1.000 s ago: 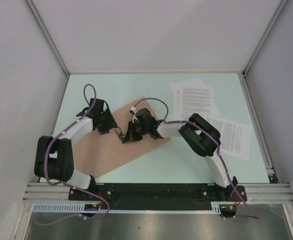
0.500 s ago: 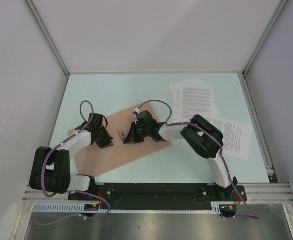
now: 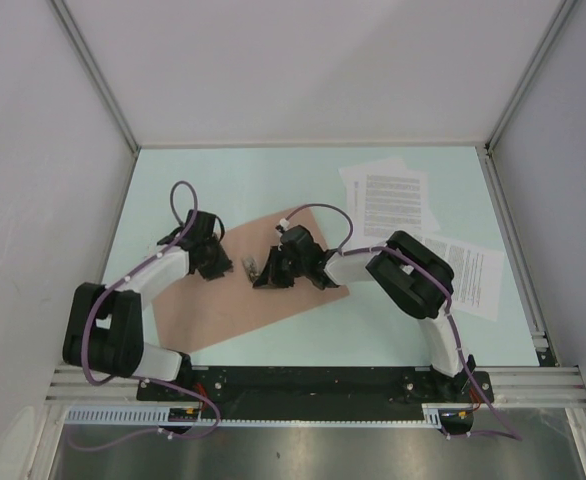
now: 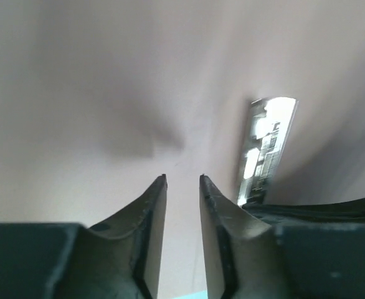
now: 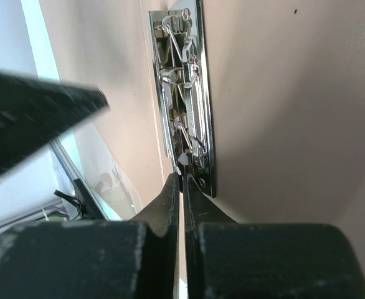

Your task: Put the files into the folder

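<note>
Two arms lean over the folder (image 3: 223,310), which lies flat left of centre. Above it the left gripper (image 4: 182,180) has its jaws slightly apart, empty. The right gripper (image 5: 182,179) is pinched together at the clip (image 5: 185,93) (tips seemingly touching it). The files (image 3: 393,200) lie rightward, off the folder.

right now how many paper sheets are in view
3: a printed sheet over a second sheet at back right, a third sheet beside the right arm. Others may be hidden.

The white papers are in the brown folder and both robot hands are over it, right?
No: the white printed paper sheets lie outside the flat salmon-brown card folder, as the top view shows. Left gripper and right gripper are over it.
</note>
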You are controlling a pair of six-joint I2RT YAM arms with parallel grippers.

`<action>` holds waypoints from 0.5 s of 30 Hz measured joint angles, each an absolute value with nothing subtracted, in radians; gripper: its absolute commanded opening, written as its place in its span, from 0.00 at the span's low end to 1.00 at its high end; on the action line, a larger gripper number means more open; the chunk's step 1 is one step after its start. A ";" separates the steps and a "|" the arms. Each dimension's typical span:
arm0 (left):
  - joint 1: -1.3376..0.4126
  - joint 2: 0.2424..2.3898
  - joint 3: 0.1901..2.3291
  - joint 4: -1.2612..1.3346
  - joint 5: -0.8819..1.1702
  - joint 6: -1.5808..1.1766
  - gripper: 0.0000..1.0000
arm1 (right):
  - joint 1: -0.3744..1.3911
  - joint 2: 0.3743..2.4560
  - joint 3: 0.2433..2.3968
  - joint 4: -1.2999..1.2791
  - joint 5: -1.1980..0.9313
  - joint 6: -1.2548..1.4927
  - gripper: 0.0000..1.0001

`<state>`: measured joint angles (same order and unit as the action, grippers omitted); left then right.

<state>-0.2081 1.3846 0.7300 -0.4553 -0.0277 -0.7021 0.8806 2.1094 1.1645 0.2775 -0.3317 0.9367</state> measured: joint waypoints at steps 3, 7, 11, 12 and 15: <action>-0.236 1.472 0.855 -0.445 -0.050 -0.698 0.36 | 0.872 2.112 1.163 0.286 -0.352 0.915 0.00; -0.264 1.576 0.939 -0.432 -0.076 -0.699 0.32 | 0.862 2.120 1.160 0.311 -0.385 0.896 0.00; -0.300 1.659 0.965 -0.434 -0.103 -0.706 0.18 | 0.858 2.123 1.157 0.325 -0.400 0.886 0.00; -0.308 1.669 0.971 -0.434 -0.105 -0.714 0.19 | 0.857 2.123 1.156 0.328 -0.402 0.883 0.00; -0.332 1.677 0.984 -0.437 -0.123 -0.719 0.24 | 0.854 2.123 1.154 0.331 -0.407 0.876 0.00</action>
<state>-0.3317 1.6768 0.9844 -0.4366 -0.1226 -0.7185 0.8543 2.1231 1.1542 0.3309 -0.4072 0.8764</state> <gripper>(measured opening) 0.192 0.010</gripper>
